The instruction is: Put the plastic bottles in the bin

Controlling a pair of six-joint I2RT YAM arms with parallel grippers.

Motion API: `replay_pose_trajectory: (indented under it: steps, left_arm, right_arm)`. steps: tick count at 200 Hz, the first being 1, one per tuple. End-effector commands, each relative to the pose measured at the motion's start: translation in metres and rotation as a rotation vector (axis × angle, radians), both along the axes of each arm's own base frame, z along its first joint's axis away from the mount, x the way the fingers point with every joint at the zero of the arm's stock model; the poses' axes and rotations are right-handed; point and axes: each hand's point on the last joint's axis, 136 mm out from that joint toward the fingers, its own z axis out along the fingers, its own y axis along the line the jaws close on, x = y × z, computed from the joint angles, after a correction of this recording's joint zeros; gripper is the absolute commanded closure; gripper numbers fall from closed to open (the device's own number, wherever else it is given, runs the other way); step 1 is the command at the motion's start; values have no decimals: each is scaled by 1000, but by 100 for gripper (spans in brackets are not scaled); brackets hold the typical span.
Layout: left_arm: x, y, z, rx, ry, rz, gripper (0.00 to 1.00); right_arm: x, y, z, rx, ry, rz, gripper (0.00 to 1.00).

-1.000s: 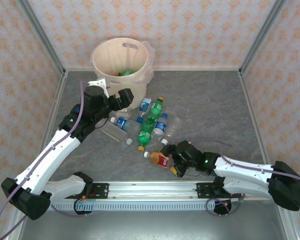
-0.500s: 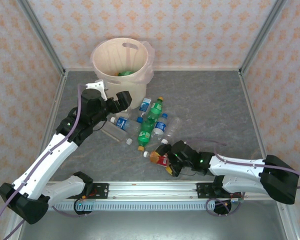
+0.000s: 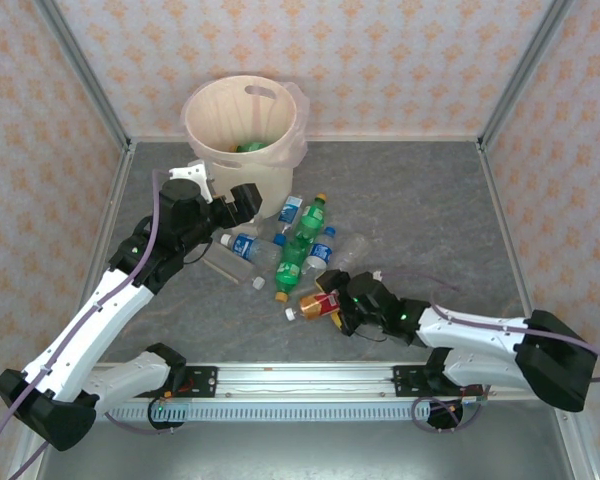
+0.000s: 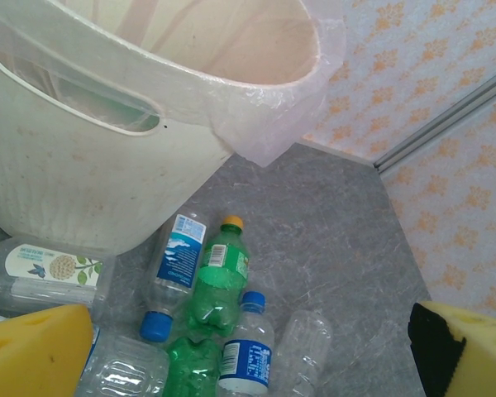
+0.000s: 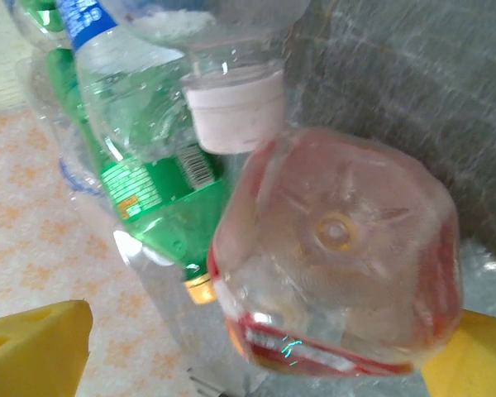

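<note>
The cream bin (image 3: pixel 242 122) stands at the back left with a green bottle (image 3: pixel 248 148) inside. Plastic bottles lie in a pile (image 3: pixel 300 245) in front of it, green and clear ones. My left gripper (image 3: pixel 242 200) hangs open beside the bin's wall (image 4: pixel 83 165), above a green bottle (image 4: pixel 217 277) and a blue-capped one (image 4: pixel 246 347). Its yellow fingers (image 4: pixel 33 351) hold nothing. My right gripper (image 3: pixel 334 304) is open low over the table, its jaws on either side of the red-orange bottle (image 3: pixel 318 303). The bottle's base (image 5: pixel 335 248) faces the right wrist camera between the yellow pads (image 5: pixel 33 347).
A metal rail (image 3: pixel 300 378) runs along the near edge by the arm bases. Patterned walls close in the grey table (image 3: pixel 430 210) on three sides. A clear white-capped bottle (image 5: pixel 231 99) and a green one (image 5: pixel 149 182) lie right behind the red-orange one.
My right gripper has pushed forward and left around the red-orange bottle, which has turned and slid toward the pile. My left gripper has barely shifted beside the bin.
</note>
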Motion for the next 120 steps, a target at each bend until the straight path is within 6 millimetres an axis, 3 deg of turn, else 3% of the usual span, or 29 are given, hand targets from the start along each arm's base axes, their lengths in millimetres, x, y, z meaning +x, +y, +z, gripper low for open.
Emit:
replay_pose_trajectory:
  steps: [1, 28, 120]
  left_arm:
    - [-2, 1, 12, 9, -23, 3, 1]
    - [-4, 3, 14, 10, -26, 8, 1]
    - [-7, 9, 17, 31, -32, 26, 1]
  right_arm:
    - [10, 9, 6, -40, -29, 19, 4]
    - [8, 9, -12, -88, 18, 27, 8]
    - [12, 4, -22, -167, 23, 13, 33]
